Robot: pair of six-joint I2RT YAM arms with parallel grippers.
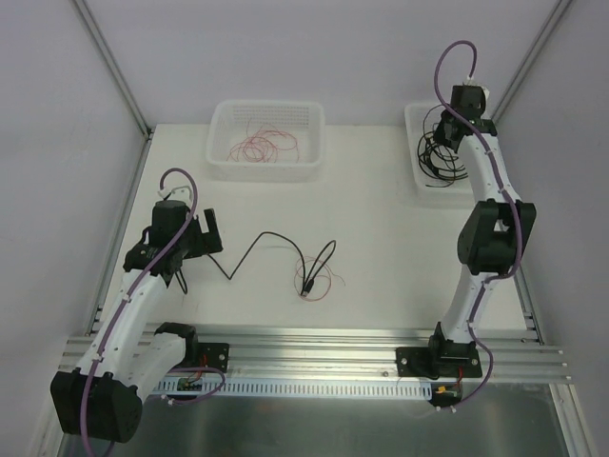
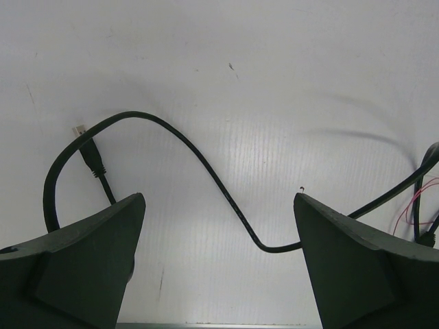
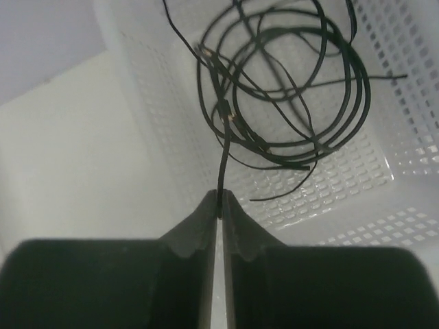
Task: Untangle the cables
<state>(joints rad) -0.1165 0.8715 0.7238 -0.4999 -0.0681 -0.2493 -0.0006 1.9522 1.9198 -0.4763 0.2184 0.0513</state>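
White table; left jaws wide over black cable; wrist view alone: right jaws tight on coiled cable.

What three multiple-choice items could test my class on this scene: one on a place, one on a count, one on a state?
1. Where does the coil of black cables lie?
A on the left arm's base
B on the metal rail
C in the right basket

2. How many white baskets show in the top view?
A one
B two
C four

3. The right tool is
A shut on a black cable
B wide open
C shut on nothing

Answers:
1. C: mesh walls surround the coil in the right wrist view.
2. B: one holds red-pink wires, the other holds the black coil.
3. A: its jaws pinch a strand that leads up into the coil.
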